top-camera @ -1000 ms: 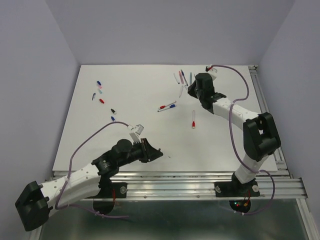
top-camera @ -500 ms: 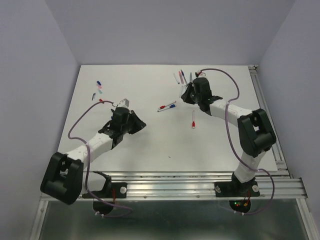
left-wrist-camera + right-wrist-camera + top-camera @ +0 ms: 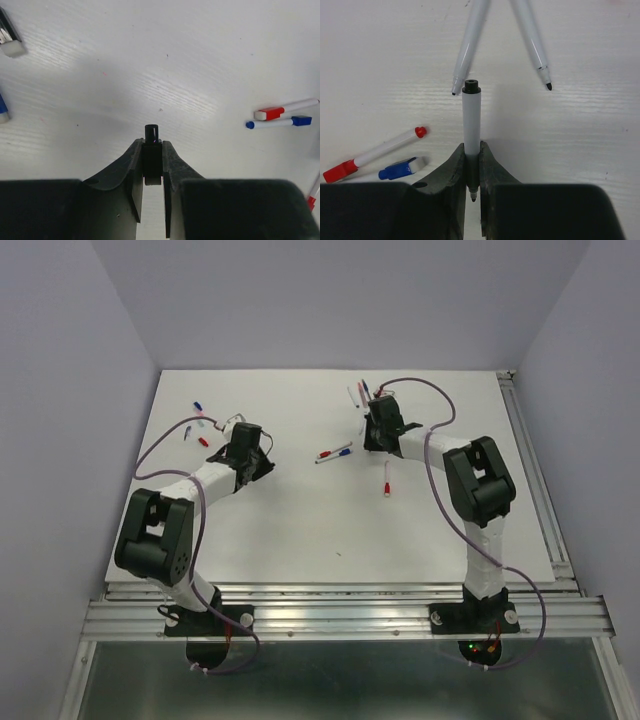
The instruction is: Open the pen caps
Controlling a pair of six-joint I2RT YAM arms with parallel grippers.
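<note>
Since a second ago the left arm (image 3: 200,480) has swung from the near edge of the table (image 3: 200,50) out toward its far left, and the right arm (image 3: 440,445) has folded in, carrying its fingers slightly left. The left fingers (image 3: 136,159) are closed to a narrow gap on a black pen cap (image 3: 152,150), which lies along them with its end poking just past the tips. A red-capped pen and a blue-capped pen lie ahead to their right. The right fingers (image 3: 458,162) are pinched almost together around a white pen barrel (image 3: 471,117). Its bare writing tip shows back between them and its black end points ahead. Two uncapped pens (image 3: 469,45) lie just beyond that end.
</note>
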